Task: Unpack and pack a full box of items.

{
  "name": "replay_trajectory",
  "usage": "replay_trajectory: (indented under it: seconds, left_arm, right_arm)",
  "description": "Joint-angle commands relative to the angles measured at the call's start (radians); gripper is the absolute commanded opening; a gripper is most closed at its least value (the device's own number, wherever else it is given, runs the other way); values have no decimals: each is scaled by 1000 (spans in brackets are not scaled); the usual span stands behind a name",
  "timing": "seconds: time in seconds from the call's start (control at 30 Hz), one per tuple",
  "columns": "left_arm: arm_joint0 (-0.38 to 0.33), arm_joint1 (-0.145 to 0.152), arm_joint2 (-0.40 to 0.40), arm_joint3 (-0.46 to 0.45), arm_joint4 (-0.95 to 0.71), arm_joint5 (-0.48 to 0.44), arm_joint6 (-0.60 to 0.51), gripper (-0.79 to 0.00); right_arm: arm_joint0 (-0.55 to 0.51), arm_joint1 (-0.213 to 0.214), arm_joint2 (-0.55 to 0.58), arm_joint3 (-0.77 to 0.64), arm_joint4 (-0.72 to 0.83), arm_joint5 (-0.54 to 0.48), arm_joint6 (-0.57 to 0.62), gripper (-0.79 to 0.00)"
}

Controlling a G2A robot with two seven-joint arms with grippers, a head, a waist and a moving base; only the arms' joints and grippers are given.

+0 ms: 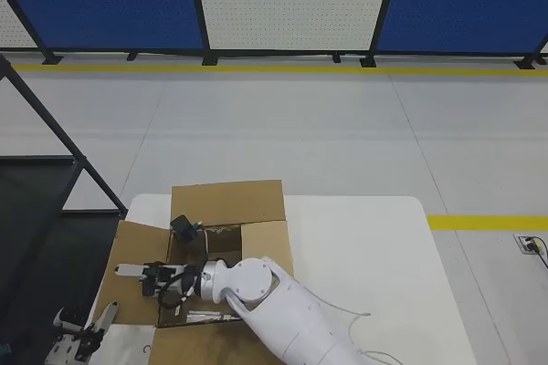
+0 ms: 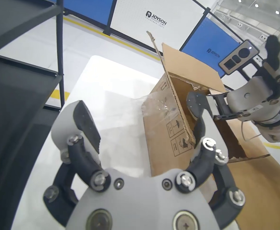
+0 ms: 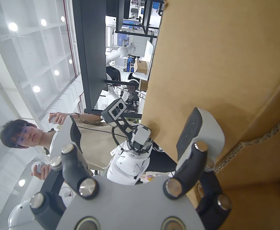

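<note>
Top view, lower left: right claw [image 3: 134, 130] and left claw [image 2: 142, 120] gape empty at the box [image 1: 226, 203]; we judge unpacking pending, reaching inside next.

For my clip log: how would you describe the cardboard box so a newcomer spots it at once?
Start at the white rectangular table; on its left part, next to the black metal shelf rack, stands the brown cardboard box. It is the only carton on the table, flaps spread open, with the right tool over one side flap.
</note>
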Motion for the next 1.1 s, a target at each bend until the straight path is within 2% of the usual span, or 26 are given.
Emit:
replay_trajectory:
  seconds: [0.0, 0.17, 0.3, 0.53, 0.7, 0.83, 1.07]
  left_arm:
    - [-5, -1, 4, 8, 0, 2, -2, 0]
    - [-20, -3, 15, 26, 14, 18, -9, 0]
    - [-42, -2, 26, 47, 49, 41, -38, 0]
    - [-92, -1, 61, 92, 97, 61, -75, 0]
    - [-119, -1, 74, 115, 98, 63, -94, 0]
    - [-144, 0, 83, 138, 103, 75, -111, 0]
    - [-191, 1, 99, 184, 109, 82, -141, 0]
  right_arm:
    - [-12, 10, 14, -28, -20, -18, -21, 0]
    - [-70, 53, 65, -155, -109, -37, -83, 0]
    - [-165, 105, 137, -345, -218, -2, -124, 0]
    - [-425, 193, 307, -793, -411, 175, -107, 0]
    - [-581, 232, 422, -1024, -493, 280, -104, 0]
    - [-678, 252, 493, -1127, -525, 360, -116, 0]
    - [-762, 277, 563, -1209, -586, 505, -109, 0]
